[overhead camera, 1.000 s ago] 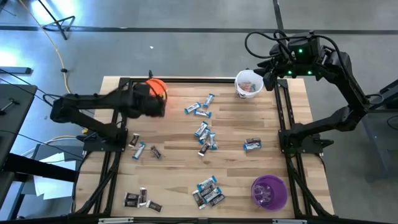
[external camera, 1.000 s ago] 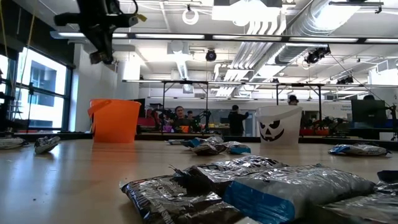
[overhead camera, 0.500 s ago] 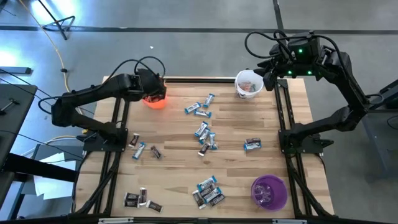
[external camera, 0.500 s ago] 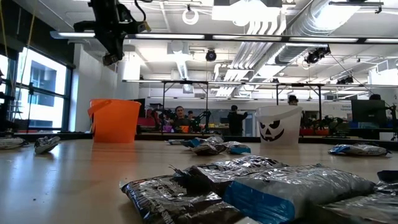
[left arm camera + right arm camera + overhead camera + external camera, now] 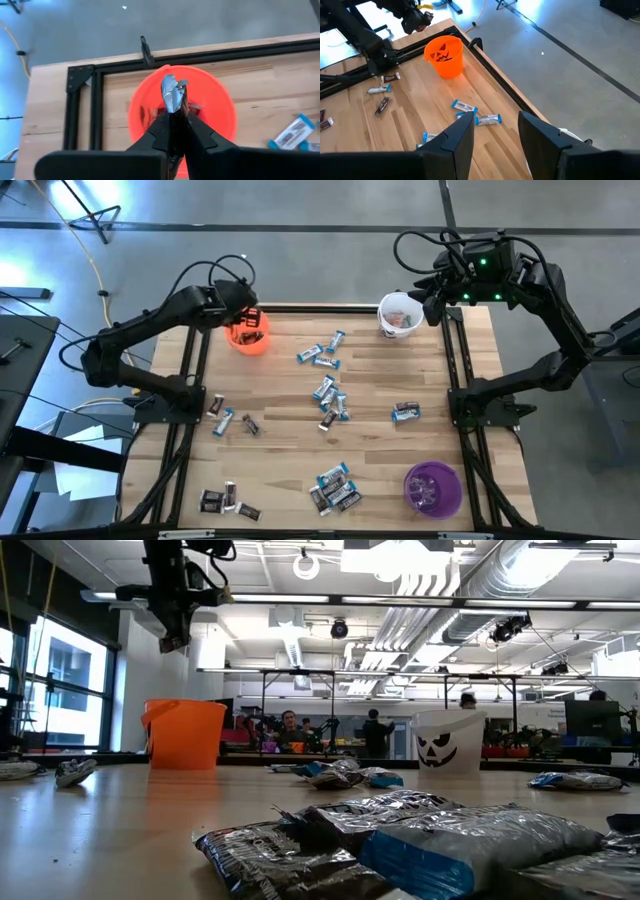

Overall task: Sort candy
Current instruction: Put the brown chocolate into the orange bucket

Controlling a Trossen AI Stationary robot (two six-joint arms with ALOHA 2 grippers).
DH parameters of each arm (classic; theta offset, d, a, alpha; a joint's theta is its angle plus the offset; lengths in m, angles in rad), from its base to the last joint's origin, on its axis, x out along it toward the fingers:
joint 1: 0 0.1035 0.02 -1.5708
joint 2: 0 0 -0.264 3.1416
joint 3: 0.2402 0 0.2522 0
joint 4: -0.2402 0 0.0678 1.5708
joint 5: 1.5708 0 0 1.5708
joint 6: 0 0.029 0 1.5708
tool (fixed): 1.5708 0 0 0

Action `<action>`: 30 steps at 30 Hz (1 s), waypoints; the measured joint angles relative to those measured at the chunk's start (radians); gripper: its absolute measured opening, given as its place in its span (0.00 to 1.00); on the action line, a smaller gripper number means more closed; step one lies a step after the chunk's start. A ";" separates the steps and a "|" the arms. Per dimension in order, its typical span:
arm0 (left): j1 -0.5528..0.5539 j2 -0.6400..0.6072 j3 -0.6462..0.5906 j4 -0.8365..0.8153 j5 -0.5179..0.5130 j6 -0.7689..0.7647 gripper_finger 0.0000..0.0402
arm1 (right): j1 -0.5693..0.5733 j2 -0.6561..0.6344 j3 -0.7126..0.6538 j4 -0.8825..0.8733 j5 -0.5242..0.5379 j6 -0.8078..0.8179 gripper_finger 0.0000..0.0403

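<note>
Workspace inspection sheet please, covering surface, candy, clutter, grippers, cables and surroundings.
Surface: wooden table inside a black frame.
Job's things: candy scattered mid-table and near the front edge; orange cup back left, white cup back right, purple cup front right.
Clutter: nothing seen.
Grippers: left gripper shut on a silver-wrapped piece above the orange cup; right gripper open, above the white cup.
Cables: yellow cable on the floor left of the table.
Surroundings: people at benches beyond the table.
</note>
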 joint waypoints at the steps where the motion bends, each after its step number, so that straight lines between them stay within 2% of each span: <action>1: 0.006 0.000 0.000 -0.002 0.002 0.011 0.04 | 0.000 0.000 0.000 0.000 0.000 0.000 0.37; 12: 0.047 0.000 0.000 0.047 0.032 0.102 0.17 | -0.001 0.000 0.000 0.000 0.031 0.000 0.37; 20: 0.067 0.022 0.000 0.063 0.111 0.105 0.18 | -0.001 0.000 0.000 0.000 0.031 0.000 0.37; 23: 0.066 0.035 0.000 0.042 0.188 0.081 0.18 | -0.001 0.000 0.000 0.000 0.030 0.000 0.37; 26: 0.050 0.043 0.000 0.006 0.314 0.072 0.18 | -0.001 0.000 0.000 0.000 0.030 0.000 0.37; 30: -0.016 0.043 0.000 -0.059 0.452 0.039 0.18 | -0.001 0.000 0.000 0.000 0.029 0.000 0.37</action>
